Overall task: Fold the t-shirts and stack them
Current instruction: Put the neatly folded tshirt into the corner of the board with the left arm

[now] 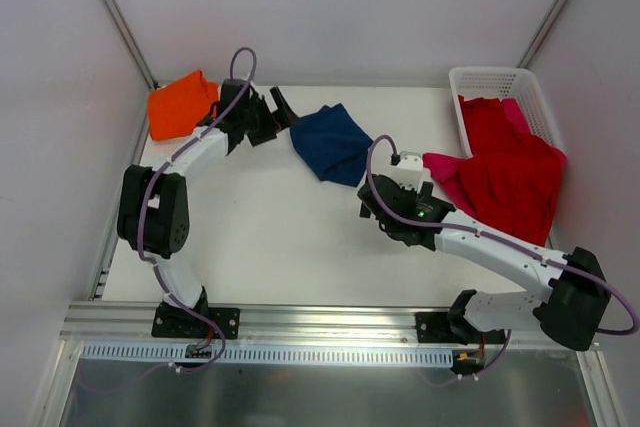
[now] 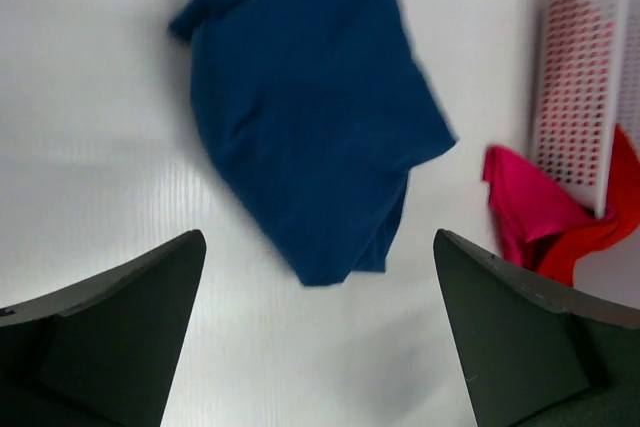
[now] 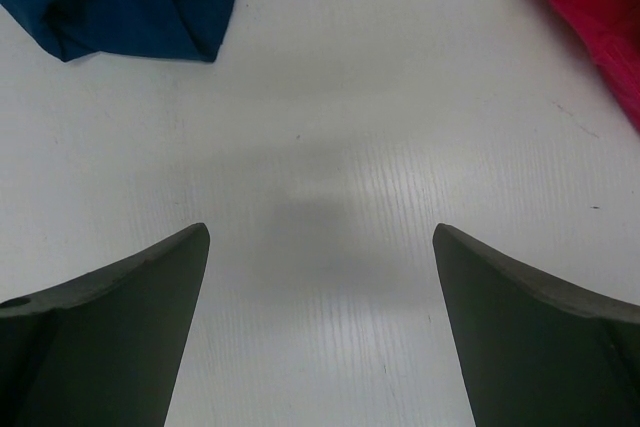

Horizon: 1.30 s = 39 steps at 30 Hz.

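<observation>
as both arms (image 1: 200, 152) bend inward, the left end effector (image 2: 318, 242) and right end effector (image 3: 320, 232) gape empty.

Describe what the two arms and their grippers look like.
Both arms are alike: the left arm and right arm have white links between bulky black joint housings, on black base plates. A thin purple cable loops loosely along each. The left gripper and right gripper have dark, wedge-shaped fingers. A small green light glows near the right wrist.

Left claw (image 2: 320, 237) spread wide, right claw (image 3: 320, 230) spread wide, both empty
</observation>
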Available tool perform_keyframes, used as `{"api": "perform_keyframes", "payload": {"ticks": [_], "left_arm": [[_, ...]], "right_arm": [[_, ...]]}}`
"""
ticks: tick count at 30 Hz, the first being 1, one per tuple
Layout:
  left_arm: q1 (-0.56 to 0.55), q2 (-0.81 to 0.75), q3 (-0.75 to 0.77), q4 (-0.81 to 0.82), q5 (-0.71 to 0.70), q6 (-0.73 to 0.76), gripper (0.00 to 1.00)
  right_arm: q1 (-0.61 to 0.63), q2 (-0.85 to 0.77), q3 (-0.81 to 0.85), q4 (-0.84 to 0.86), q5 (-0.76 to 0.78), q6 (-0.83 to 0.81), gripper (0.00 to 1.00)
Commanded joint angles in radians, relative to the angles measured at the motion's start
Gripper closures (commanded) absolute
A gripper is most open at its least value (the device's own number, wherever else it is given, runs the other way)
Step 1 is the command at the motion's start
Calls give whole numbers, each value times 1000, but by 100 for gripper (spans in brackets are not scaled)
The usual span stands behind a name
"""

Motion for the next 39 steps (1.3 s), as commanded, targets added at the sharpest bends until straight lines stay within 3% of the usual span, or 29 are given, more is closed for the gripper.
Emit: {"api": "perform_keyframes", "payload": {"ticks": [1,4,9,26,39], "left_arm": [[-51,-54,-180,-26,-135,-112,1],[-109,-77,-275,-10,-253,-175,1],[-137,-22,-326,69,-265,-278,1],[-215,102,-297,172,-426,-471,1],[-269,225,-229,230,-546,-577,1]], "right_arm": [[9,-56,-15,-12,20,29,1],[9,-92,-32,-17,29,35,1],[9,-136,-65,-35,51,46,1],[-22,-195,-110,-43,98,10,1],[-141,-184,-150,29,29,-83,0]]}}
